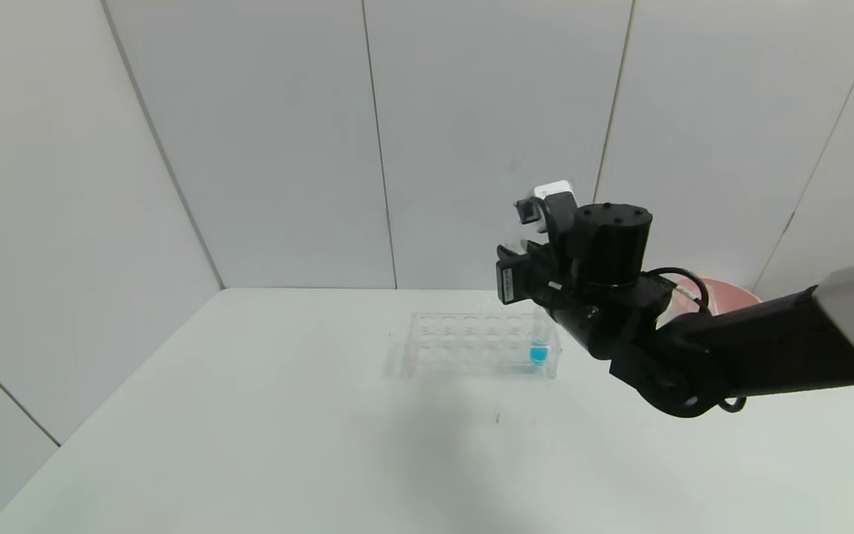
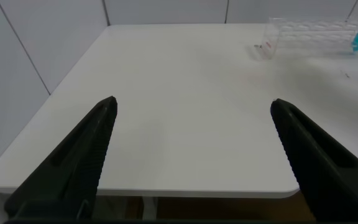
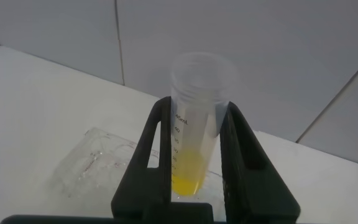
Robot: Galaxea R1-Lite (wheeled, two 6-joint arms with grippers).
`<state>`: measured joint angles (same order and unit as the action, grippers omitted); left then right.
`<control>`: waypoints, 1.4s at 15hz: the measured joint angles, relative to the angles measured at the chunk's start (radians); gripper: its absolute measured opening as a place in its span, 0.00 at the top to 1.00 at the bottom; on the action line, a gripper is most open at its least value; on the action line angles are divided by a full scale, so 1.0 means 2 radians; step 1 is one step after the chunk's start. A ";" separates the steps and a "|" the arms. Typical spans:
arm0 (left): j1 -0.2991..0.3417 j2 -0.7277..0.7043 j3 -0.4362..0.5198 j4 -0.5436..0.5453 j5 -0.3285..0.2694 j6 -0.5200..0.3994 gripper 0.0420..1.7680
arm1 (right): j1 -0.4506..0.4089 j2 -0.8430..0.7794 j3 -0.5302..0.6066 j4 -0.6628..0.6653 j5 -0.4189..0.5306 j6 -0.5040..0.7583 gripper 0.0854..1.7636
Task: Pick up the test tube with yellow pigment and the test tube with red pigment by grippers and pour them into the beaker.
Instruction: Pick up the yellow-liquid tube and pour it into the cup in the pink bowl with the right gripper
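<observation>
Right wrist view gives you the test tube with yellow pigment (image 3: pixel 194 134) clamped upright between the right gripper (image 3: pixel 194 143) fingers, above the clear rack (image 3: pixel 95 165); printed graduations read "40". Head view hides that tube behind the raised arm, showing you the blue-tipped tube (image 1: pixel 539 353) racked. Left gripper (image 2: pixel 191 155) hangs spread wide over the table (image 2: pixel 185 112)

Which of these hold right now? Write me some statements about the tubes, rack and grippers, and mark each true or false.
1. The right gripper is shut on the yellow tube. True.
2. A blue tube stands in the clear rack. True.
3. The left gripper holds a red tube. False: it is open and holds nothing.
4. The yellow tube sits in the rack. False: it is lifted above the table.
</observation>
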<state>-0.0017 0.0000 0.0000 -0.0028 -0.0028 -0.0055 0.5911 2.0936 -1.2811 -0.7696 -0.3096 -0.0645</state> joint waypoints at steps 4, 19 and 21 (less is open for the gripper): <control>0.000 0.000 0.000 0.000 0.000 0.000 0.00 | -0.026 -0.052 -0.024 0.113 0.033 0.012 0.74; 0.000 0.000 0.000 0.000 0.000 0.000 0.00 | -0.239 -0.156 -0.182 0.514 0.309 -0.018 0.74; 0.000 0.000 0.000 0.000 0.000 0.000 0.00 | -0.267 -0.150 -0.211 0.569 0.331 -0.055 0.74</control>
<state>-0.0017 0.0000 0.0000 -0.0028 -0.0032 -0.0057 0.0577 1.7938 -1.7026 0.3679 0.3523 -0.1738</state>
